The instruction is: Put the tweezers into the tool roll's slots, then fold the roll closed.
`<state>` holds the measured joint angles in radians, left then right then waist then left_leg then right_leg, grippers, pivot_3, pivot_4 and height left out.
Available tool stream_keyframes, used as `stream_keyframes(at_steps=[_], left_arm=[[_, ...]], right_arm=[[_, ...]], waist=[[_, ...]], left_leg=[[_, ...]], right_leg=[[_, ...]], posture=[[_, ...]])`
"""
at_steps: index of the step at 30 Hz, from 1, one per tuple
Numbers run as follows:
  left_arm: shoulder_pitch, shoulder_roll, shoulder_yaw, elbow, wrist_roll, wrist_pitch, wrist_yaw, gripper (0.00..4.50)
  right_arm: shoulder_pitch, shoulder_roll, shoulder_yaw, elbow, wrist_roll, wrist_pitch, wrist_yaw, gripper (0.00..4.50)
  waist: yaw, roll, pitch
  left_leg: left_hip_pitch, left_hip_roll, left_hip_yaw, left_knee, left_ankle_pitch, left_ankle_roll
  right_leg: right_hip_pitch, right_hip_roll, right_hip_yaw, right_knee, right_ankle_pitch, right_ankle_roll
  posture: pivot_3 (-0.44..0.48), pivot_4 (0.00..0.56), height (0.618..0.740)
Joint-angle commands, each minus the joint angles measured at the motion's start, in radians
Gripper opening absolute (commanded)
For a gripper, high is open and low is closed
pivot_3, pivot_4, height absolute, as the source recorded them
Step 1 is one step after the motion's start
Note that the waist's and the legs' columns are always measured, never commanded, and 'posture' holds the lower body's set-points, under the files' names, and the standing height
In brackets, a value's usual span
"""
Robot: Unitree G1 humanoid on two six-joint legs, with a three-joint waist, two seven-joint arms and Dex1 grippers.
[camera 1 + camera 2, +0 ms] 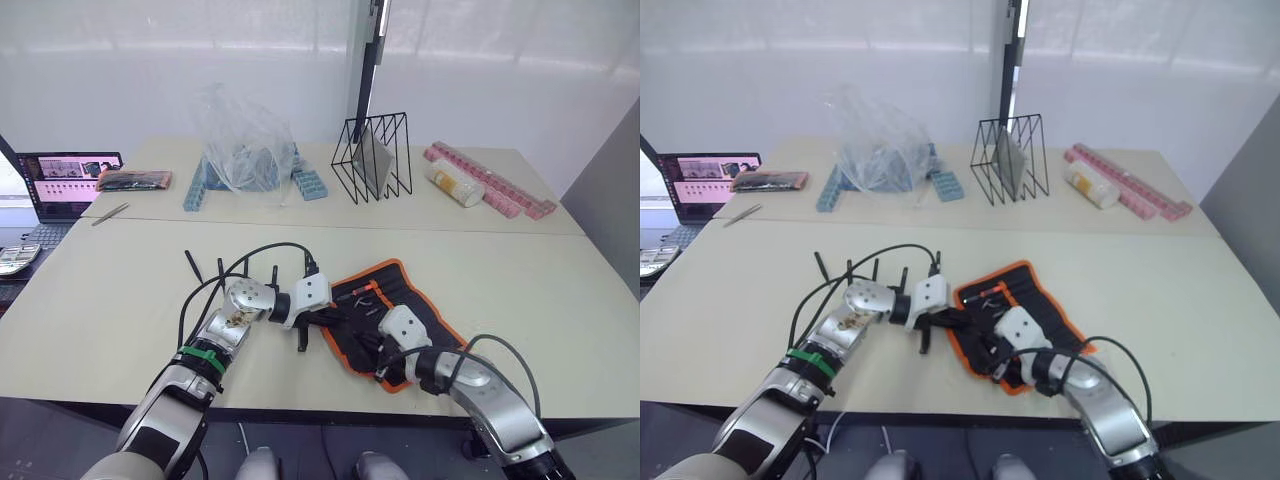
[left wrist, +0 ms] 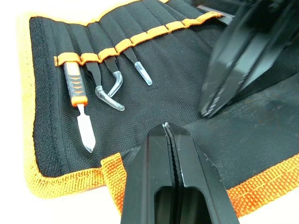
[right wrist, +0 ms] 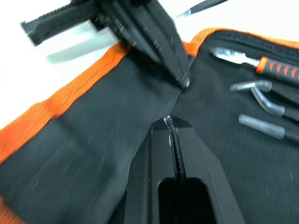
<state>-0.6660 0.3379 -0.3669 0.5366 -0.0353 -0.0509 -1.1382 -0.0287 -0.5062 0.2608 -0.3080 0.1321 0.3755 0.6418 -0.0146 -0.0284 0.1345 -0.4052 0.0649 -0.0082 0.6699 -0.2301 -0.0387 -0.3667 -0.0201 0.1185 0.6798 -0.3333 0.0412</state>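
Looking at the table, the tool roll (image 1: 393,322) lies open near the front edge, a bit right of centre, with its long axis running diagonally from near-right to far-left. Both claws are right on it: the left gripper (image 1: 322,322) sits at the roll's left edge and the right gripper (image 1: 380,352) at its near edge. In both wrist views each claw's fingers are pressed together, and each looks to be pinching a bit of the black fabric, though it's hard to be sure how much cloth is really caught. Inside the slots (image 2: 117,46) under the orange strip sit an orange-handled blade tool (image 2: 80,105) and three capped tips (image 2: 112,93). The loose tweezers (image 1: 222,272) lie well to the far left of the roll, a scatter of dark sticks mostly pointing away from the robot. That puts them on the left arm's side, clearly nearer the left claw than the right, so the left arm seems the natural one to fetch them while the right pins the roll.
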Motion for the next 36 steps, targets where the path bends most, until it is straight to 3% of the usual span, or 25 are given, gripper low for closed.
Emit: stream_keyframes(at_steps=[1, 15, 22, 28, 33, 34, 36], left_arm=[[0.023, 0.025, -0.015, 0.052, 0.058, 0.023, 0.018, 0.03], [0.015, 0.019, -0.019, 0.065, 0.057, 0.018, 0.017, 0.03], [0.012, 0.013, 0.005, 0.062, 0.036, 0.035, 0.026, 0.03], [0.008, 0.041, 0.088, -0.058, -0.058, 0.088, -0.007, 0.03], [0.033, 0.116, 0.28, -0.267, -0.291, 0.324, -0.039, 0.03], [0.047, 0.136, 0.321, -0.296, -0.324, 0.357, -0.033, 0.27], [0.092, 0.19, 0.39, -0.341, -0.367, 0.402, -0.024, 0.84]], right_arm=[[0.064, -0.039, 0.064, -0.019, -0.024, 0.041, 0.044, 0.0], [0.167, -0.149, 0.027, -0.136, -0.063, -0.051, 0.059, 0.0], [0.155, -0.136, -0.031, -0.146, -0.036, -0.069, 0.043, 0.0], [0.12, -0.082, -0.181, -0.233, 0.147, 0.013, 0.042, 0.0], [0.103, -0.057, -0.414, -0.227, 0.344, 0.115, 0.009, 0.0], [0.101, -0.06, -0.457, -0.206, 0.358, 0.121, 0.001, 0.0], [0.103, -0.07, -0.531, -0.158, 0.367, 0.115, -0.01, 0.56]], waist=[[0.0, -0.001, 0.0], [0.0, -0.001, -0.001], [0.0, -0.001, 0.0], [-0.005, 0.0, 0.004], [-0.003, 0.0, 0.01], [-0.001, 0.0, 0.01], [0.0, 0.0, 0.01]], left_leg=[[0.0, 0.0, 0.0, 0.0, 0.0, 0.0], [0.001, 0.0, 0.0, -0.001, 0.0, 0.0], [0.0, 0.0, 0.0, -0.001, 0.0, 0.0], [-0.003, 0.0, 0.0, -0.001, 0.0, 0.0], [-0.011, 0.0, 0.0, -0.001, 0.0, 0.0], [-0.012, 0.0, -0.001, -0.001, 0.0, 0.0], [-0.012, -0.001, -0.001, -0.002, 0.0, 0.0]], right_leg=[[0.0, 0.0, 0.0, 0.0, 0.0, 0.0], [0.001, 0.0, 0.0, -0.002, 0.0, 0.001], [0.001, 0.0, 0.001, -0.003, 0.0, 0.001], [-0.002, 0.0, 0.001, -0.003, 0.0, 0.001], [-0.009, 0.0, 0.001, -0.001, 0.0, 0.0], [-0.009, 0.0, 0.001, -0.001, 0.0, 0.0], [-0.009, -0.001, 0.001, -0.001, 0.0, 0.0]], posture=[[0.0, 0.15, 0.705], [0.0, 0.15, 0.705], [0.0, 0.15, 0.705], [0.0, 0.15, 0.705], [0.0, 0.15, 0.705], [0.0, 0.15, 0.705], [0.0, 0.15, 0.705]])
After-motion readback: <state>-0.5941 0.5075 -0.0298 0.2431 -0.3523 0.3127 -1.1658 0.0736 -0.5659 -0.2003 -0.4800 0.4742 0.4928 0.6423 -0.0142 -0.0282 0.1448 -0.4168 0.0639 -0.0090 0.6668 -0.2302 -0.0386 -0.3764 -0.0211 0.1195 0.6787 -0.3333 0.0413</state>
